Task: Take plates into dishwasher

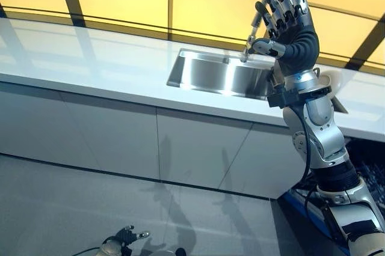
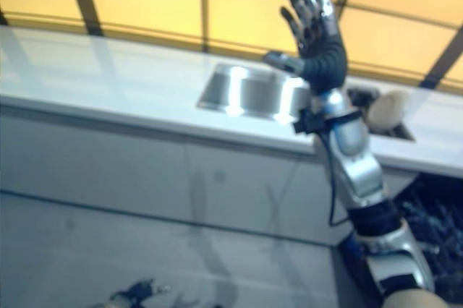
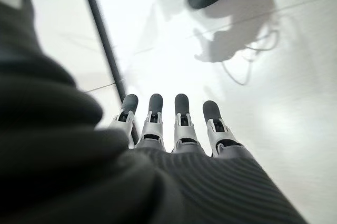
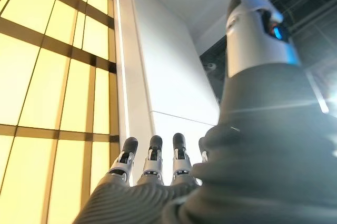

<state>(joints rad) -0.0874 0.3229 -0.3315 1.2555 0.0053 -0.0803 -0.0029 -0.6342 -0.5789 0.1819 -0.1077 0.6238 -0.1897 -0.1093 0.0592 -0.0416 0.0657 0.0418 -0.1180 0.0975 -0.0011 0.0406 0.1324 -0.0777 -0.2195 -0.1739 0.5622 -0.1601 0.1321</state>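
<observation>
The right hand (image 1: pixel 287 12) is raised over the sink (image 1: pixel 216 73) with straight fingers, holding nothing — it wants to drop toward the pale plate (image 1: pixel 337 82) just beside the basin, while the left hand (image 1: pixel 123 236) hangs low, relaxed and empty.

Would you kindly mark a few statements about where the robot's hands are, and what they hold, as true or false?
1. The right hand is raised above the countertop with straight fingers. True.
2. The right hand is gripping a plate. False: it holds nothing.
3. A steel sink is set into the countertop. True.
4. The left hand rests in the sink. False: it hangs low near the floor, at the bottom of the eye views.
5. The left hand's fingers are curled round a cup. False: in its wrist view the fingers are straight and hold nothing.
</observation>
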